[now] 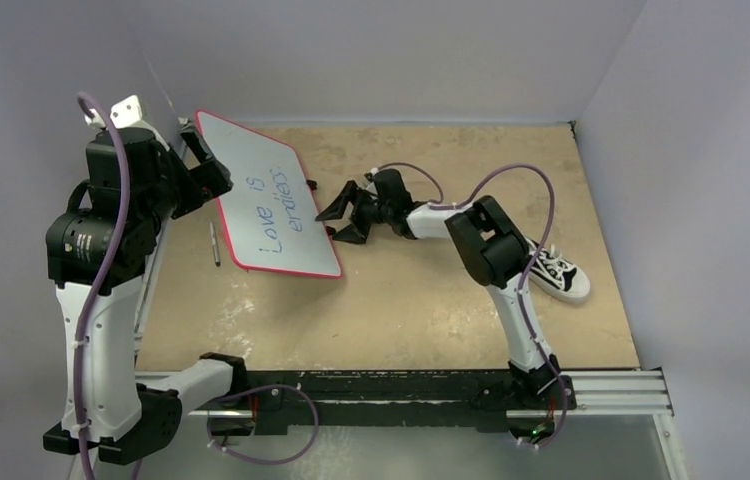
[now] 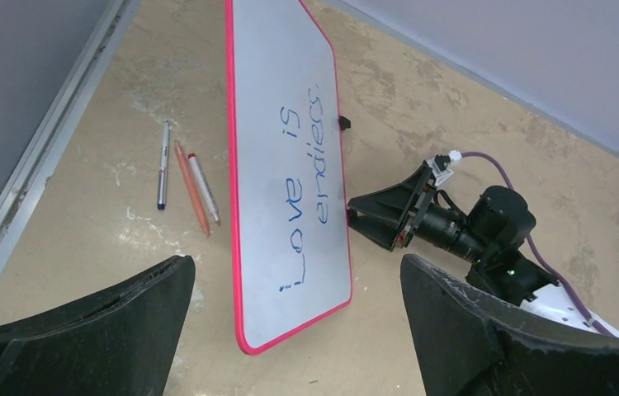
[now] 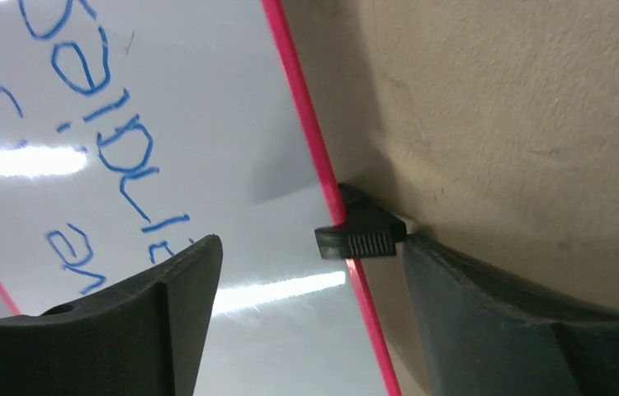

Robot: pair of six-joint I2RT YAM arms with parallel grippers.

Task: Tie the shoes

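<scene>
The shoe (image 1: 559, 272), a small black sneaker with white stripes and white sole, lies on the table at the right, partly hidden behind my right arm's elbow; its laces are not clearly visible. My right gripper (image 1: 339, 222) is far from the shoe, open at the right edge of a pink-framed whiteboard (image 1: 271, 205). In the right wrist view its open jaws (image 3: 313, 247) straddle the board's pink edge by a small black clip (image 3: 360, 235). My left gripper (image 1: 209, 178) is open and empty above the board's far left corner; the left wrist view (image 2: 296, 272) looks down on the board (image 2: 285, 165).
The whiteboard reads "Love is endless" in blue. Three pens (image 2: 192, 190) lie on the table left of the board; one shows in the top view (image 1: 215, 243). Grey walls close in the table on three sides. A rail runs along the near edge (image 1: 611, 385).
</scene>
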